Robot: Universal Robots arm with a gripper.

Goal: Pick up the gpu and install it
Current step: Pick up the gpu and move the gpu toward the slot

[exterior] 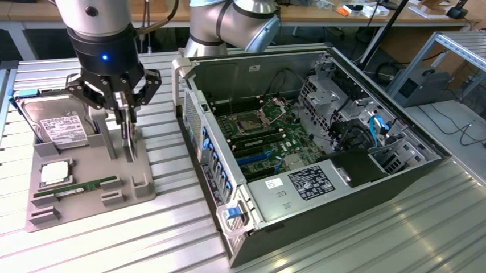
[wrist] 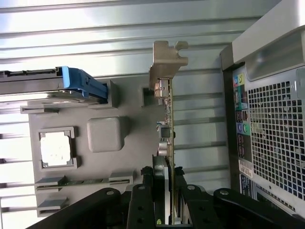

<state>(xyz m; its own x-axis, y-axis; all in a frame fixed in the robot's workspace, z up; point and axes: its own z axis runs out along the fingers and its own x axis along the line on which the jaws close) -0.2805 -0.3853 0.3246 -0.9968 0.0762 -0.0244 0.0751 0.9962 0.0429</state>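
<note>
Currently at the pick-up step, as judged.

Item: gripper [exterior: 127, 120], hanging over the grey holder tray [exterior: 125, 196] at the exterior view's left. Fingers [wrist: 159, 183] drawn together on either face of the gpu [wrist: 168, 121], pressed to it at its top edge.

Item: gpu, upright in the gripper's fingers above the tray, pale end bracket [wrist: 167, 59] at the end away from the gripper. It looks raised off the tray, not seated.

Item: open computer case [exterior: 254, 62], just beside the tray, motherboard exposed. No card is fitted in it, so the install is not begun.

Other tray stock: hard drive [exterior: 57, 128], processor [exterior: 54, 172], green memory stick [exterior: 76, 189].

Requirement for the move ahead, as judged: a firm hold and steady travel to the case, since the card is thin and held on edge.

Hard to make out: the card's lower edge; the exact pad contact, cut off in the wrist view; which board slot suits the card.
</note>
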